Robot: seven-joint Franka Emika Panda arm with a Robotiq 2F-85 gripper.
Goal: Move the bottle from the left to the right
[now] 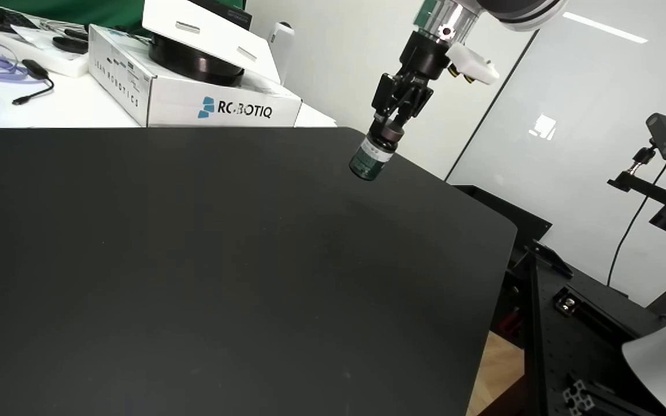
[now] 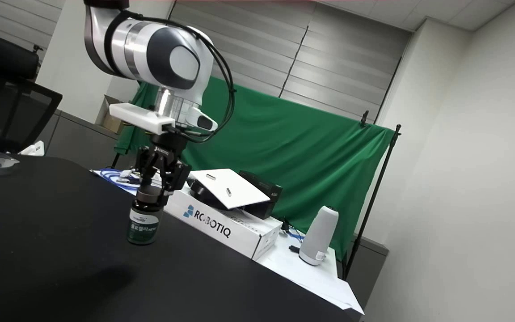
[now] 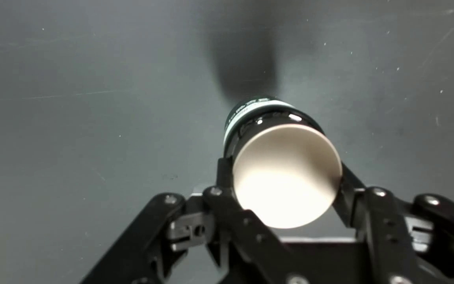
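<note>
gripper (image 3: 285,178) spans just the cap (image 3: 286,161), pinching it; bottle (image 1: 374,155) held above the table (image 1: 223,260), left of centre in an exterior view. looks stiff, probably light; cap sides best hold, glossy shoulder (image 3: 272,118) may slip.

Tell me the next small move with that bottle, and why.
Perhaps lower the gripper slightly without opening it, if this is the intended spot: it clasps the bottle by the cap, and in an exterior view the bottle hangs above the black table, apart from the shadow.
</note>
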